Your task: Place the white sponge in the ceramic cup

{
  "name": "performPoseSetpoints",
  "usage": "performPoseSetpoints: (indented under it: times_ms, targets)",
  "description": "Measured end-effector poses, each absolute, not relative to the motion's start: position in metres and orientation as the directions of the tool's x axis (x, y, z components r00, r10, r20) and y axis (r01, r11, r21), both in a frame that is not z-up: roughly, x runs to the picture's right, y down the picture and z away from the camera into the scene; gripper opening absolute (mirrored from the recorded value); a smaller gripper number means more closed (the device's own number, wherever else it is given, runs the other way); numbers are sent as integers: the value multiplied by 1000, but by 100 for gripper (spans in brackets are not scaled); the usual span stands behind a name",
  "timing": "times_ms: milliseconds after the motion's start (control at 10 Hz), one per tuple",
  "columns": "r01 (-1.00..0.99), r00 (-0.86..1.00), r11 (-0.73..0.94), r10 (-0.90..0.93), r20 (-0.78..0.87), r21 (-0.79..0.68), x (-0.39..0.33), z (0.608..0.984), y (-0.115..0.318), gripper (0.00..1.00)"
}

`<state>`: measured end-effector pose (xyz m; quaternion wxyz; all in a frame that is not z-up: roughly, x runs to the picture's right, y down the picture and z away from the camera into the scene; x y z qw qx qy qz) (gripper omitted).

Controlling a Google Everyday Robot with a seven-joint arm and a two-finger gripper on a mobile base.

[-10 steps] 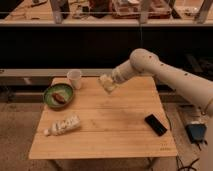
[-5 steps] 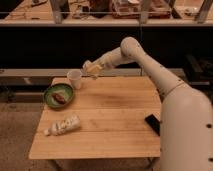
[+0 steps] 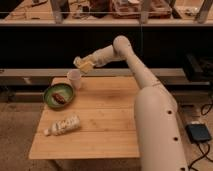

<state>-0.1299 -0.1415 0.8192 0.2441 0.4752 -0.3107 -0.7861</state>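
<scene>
My gripper reaches across the back left of the wooden table, shut on the white sponge, a small cream block held in the air. The sponge hangs just above and slightly right of the ceramic cup, a plain white cup standing near the table's back left edge. Sponge and cup do not touch. My arm stretches in from the right and covers the table's right side.
A green bowl with something reddish inside sits left of the cup. A white patterned bottle lies on its side at the front left. A dark shelf with clutter runs behind the table.
The gripper has carried the sponge leftward from over the table's middle back to just above the cup. The arm has swung further across the view.
</scene>
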Motion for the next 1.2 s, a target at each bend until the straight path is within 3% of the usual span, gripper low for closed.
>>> performPoseSetpoints:
  times_ms: [500, 1200]
  targets:
    - [185, -361, -696, -705, -611, 694, -164, 832, -157, 0]
    - [224, -271, -698, -715, -644, 681, -195, 844, -145, 0]
